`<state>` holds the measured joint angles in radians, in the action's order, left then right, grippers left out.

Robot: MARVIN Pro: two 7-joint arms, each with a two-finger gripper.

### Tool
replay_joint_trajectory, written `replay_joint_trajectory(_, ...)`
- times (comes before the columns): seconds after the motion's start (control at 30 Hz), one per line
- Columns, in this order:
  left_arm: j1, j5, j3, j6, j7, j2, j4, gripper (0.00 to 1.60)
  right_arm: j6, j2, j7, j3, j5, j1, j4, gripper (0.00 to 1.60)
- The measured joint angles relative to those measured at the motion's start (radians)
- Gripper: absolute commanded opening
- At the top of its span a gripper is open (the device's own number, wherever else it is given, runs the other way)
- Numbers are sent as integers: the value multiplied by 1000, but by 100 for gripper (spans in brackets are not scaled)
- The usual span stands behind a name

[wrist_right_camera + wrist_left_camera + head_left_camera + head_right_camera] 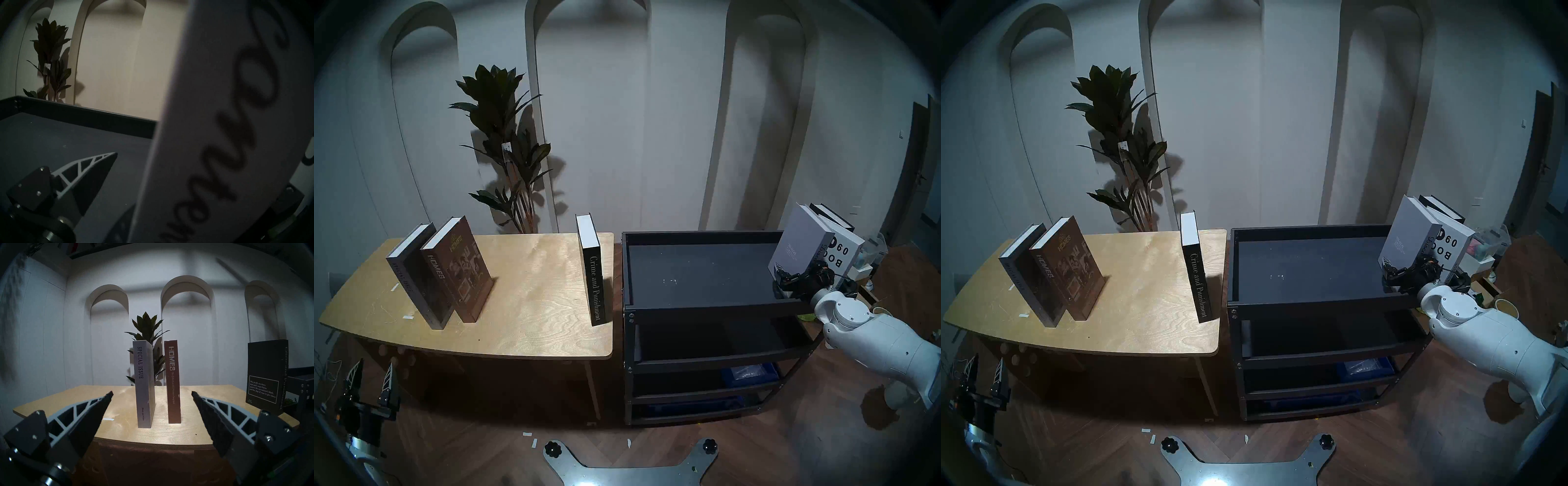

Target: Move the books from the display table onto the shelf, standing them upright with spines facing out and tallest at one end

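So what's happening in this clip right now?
A two-armed robot is moving books from the display table to the black shelf. Three already lean together at the shelf's right end, the grey "Discontent" book in front, with the right gripper at its base, jaws apart around it. "Special Issue", "Homes" and "Crime and Punishment" remain on the table. The left gripper hangs open, empty.

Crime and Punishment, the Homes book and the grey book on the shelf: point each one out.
Crime and Punishment [596,290]: head left view, on its black spine lettering.
Homes book [463,268]: head left view, on its brown front cover.
Grey book [797,242]: head left view, on its cover.
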<state>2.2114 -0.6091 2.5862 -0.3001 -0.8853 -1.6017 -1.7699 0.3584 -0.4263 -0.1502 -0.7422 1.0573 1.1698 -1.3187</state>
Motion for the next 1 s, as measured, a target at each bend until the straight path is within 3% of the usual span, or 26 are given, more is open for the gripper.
replay_joint_trajectory(0.57, 14, -15, 8, 0, -23, -19, -49, 160, 55, 120, -43, -97, 93, -11, -189, 160)
replay_joint_trajectory(0.63, 16, -18, 8, 0, -26, -25, -59, 160, 63, 141, -51, -106, 113, -7, -212, 102)
replay_joint_trajectory(0.67, 16, -20, 9, 0, -27, -27, -63, 160, 67, 150, -55, -110, 122, -4, -221, 52)
replay_joint_trajectory(0.73, 18, -22, 10, 1, -29, -33, -72, 160, 78, 170, -64, -120, 143, 6, -242, 23)
replay_joint_trajectory(0.77, 19, -24, 11, 1, -31, -35, -78, 160, 84, 180, -70, -125, 154, 12, -253, 22)
replay_joint_trajectory(0.8, 20, -25, 11, 2, -31, -37, -82, 160, 87, 186, -74, -128, 160, 17, -258, 5)
replay_joint_trajectory(0.83, 21, -27, 12, 3, -32, -40, -89, 160, 94, 197, -79, -134, 172, 26, -268, 0)
replay_joint_trajectory(1.0, 24, -33, 16, 10, -35, -49, -107, 160, 115, 223, -95, -149, 204, 59, -296, 0)
